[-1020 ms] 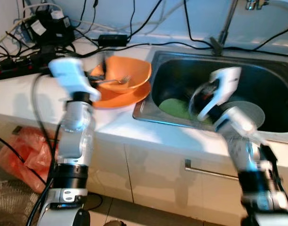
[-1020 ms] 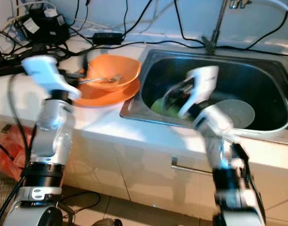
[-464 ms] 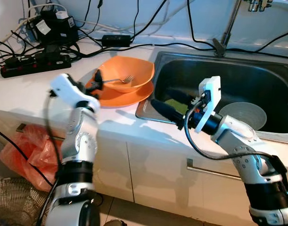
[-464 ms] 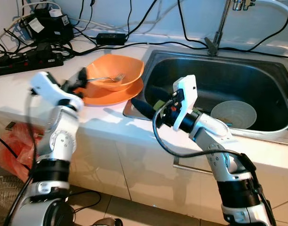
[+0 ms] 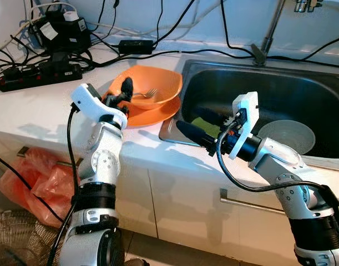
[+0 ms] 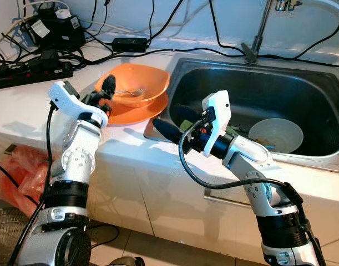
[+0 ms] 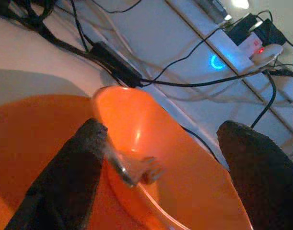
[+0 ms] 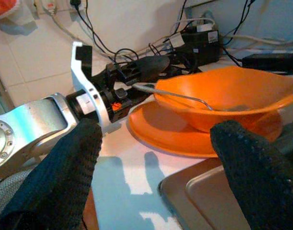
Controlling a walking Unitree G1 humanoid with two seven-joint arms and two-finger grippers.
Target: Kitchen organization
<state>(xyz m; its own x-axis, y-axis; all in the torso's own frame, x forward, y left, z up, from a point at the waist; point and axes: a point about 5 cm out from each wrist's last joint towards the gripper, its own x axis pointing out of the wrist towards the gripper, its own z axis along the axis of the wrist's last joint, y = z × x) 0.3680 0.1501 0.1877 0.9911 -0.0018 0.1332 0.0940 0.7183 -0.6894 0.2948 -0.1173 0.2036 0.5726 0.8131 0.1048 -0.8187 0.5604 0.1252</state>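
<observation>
An orange bowl (image 5: 158,84) sits on an orange plate (image 5: 153,114) on the white counter, left of the sink. A metal fork (image 5: 142,95) lies in the bowl with its handle over the left rim. My left gripper (image 5: 122,92) is at that rim, open, and its fingers (image 7: 72,177) straddle the rim and the fork handle (image 7: 118,165). My right gripper (image 5: 199,123) hovers open over the sink's front left corner, pointing toward the bowl, with nothing between its fingers (image 8: 50,177).
The steel sink (image 5: 302,91) holds a grey bowl (image 5: 294,136) and a green item (image 5: 205,126). The faucet (image 5: 269,33) stands behind it. A power strip (image 5: 36,75) and cables crowd the back left counter. An orange bag (image 5: 33,177) hangs from the cabinet handle.
My left gripper came down to the bowl's left rim, around the fork handle. The right gripper swung out of the sink to its front left corner and has since stayed put.
</observation>
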